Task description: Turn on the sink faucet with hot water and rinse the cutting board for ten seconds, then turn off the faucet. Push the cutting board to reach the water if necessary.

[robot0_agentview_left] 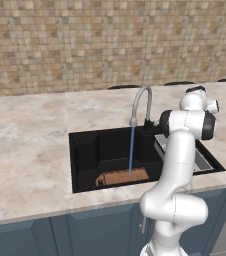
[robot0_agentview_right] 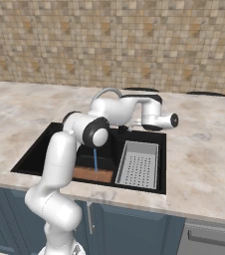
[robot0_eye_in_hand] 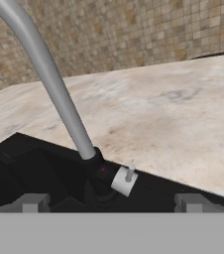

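Note:
The sink faucet (robot0_agentview_left: 141, 100) arches over the black sink (robot0_agentview_left: 85, 150), and water (robot0_agentview_left: 131, 150) falls from its spout in a thin blue stream. The stream lands on the brown cutting board (robot0_agentview_left: 122, 177), which lies flat on the sink floor near the front wall. The board (robot0_agentview_right: 92, 174) and the stream (robot0_agentview_right: 95, 159) also appear past the arm in the right base view. My gripper (robot0_eye_in_hand: 111, 203) is open, its fingertips (robot0_eye_in_hand: 29, 203) spread wide just in front of the faucet's dark base (robot0_eye_in_hand: 96, 171). The small pale handle (robot0_eye_in_hand: 125, 179) lies between them, untouched.
A grey perforated tray (robot0_agentview_right: 139, 164) fills the right part of the sink. Marble counter (robot0_agentview_left: 30, 140) surrounds the basin, and a tiled wall (robot0_agentview_left: 85, 40) rises behind. My white arm (robot0_agentview_left: 177, 165) reaches over the sink's right side.

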### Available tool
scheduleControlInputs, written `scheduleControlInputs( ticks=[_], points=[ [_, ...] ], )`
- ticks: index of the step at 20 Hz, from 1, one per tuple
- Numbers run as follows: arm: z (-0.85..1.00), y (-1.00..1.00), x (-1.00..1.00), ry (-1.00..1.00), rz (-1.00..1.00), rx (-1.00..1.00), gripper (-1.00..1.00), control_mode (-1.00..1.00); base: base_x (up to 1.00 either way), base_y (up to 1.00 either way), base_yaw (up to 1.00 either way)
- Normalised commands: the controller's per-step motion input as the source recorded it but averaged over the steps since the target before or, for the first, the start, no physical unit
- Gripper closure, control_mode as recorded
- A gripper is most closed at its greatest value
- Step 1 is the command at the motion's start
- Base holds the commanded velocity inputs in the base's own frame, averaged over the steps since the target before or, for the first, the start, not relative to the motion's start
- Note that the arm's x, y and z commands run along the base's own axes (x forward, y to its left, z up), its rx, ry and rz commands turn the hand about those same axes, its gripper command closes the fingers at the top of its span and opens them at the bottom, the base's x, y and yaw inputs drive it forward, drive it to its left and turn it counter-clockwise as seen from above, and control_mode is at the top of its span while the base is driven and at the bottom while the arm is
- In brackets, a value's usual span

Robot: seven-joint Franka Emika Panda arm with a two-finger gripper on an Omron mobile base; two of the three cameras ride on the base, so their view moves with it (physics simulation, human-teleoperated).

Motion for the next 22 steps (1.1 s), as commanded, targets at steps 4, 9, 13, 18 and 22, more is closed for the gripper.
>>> scheduleControlInputs(
  ticks=[4, 9, 13, 18, 22],
  points=[
    [0.0, -0.14, -0.2, 0.0, -0.13, 0.0, -1.0, -1.0, 0.0, 0.0, 0.0],
    [0.0, -0.09, -0.1, 0.0, -0.15, 0.0, -1.0, -1.0, 0.0, 0.0, 0.0],
    [0.0, -0.09, 0.0, 0.0, -0.18, 0.0, -1.0, -1.0, 0.0, 0.0, 0.0],
    [-0.05, -0.09, 0.0, 0.0, -0.17, 0.0, -1.0, -1.0, 0.0, 0.0, 0.0],
    [-0.1, -0.05, 0.0, 0.0, -0.09, 0.0, -1.0, -1.0, 0.0, 0.0, 0.0]
  ],
)
